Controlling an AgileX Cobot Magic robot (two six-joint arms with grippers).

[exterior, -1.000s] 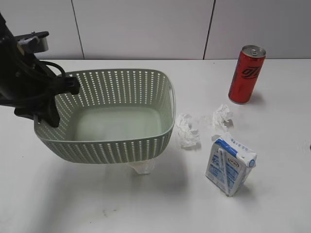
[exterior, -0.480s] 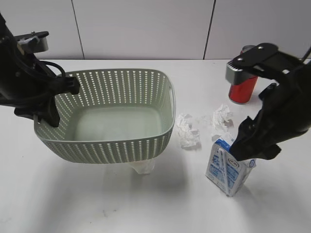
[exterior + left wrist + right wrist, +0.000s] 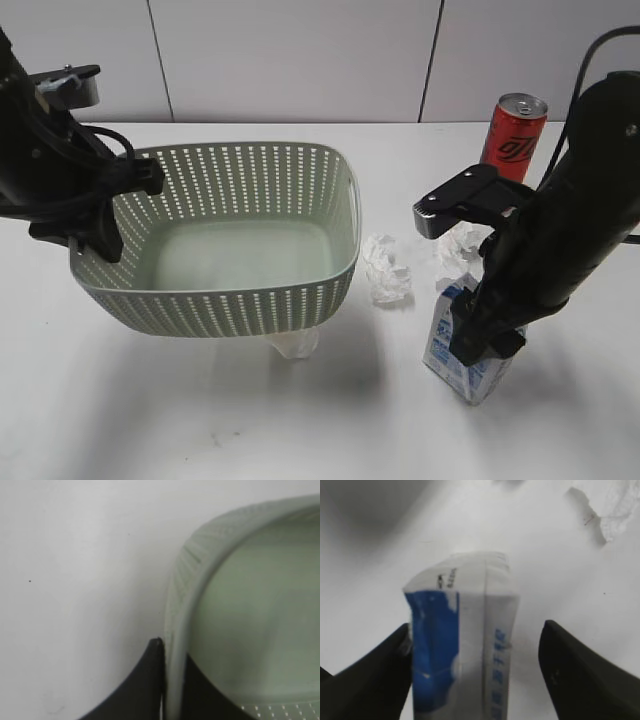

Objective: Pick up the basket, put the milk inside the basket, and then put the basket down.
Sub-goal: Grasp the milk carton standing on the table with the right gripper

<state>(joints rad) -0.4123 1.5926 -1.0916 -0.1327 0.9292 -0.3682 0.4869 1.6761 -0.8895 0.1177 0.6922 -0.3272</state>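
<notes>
The sage-green basket (image 3: 235, 245) hangs tilted above the table at left centre. My left gripper (image 3: 95, 215) is shut on its left rim; in the left wrist view the rim (image 3: 177, 630) runs between my dark fingers (image 3: 172, 680). The white-and-blue milk carton (image 3: 462, 358) stands at the front right. My right gripper (image 3: 478, 335) is lowered over its top, open, with the carton (image 3: 462, 645) between the two fingers (image 3: 477, 675). The left finger touches the carton; the right finger stands apart from it.
A red soda can (image 3: 512, 140) stands at the back right, partly behind my right arm. Crumpled white paper (image 3: 452, 240) lies between basket and carton (image 3: 385, 270), by the arm, and under the basket's front corner (image 3: 292, 345). A white wall backs the table.
My right arm has come in from the right and moved down over the milk carton, its fingers now either side of it. The basket and left gripper have not moved.
</notes>
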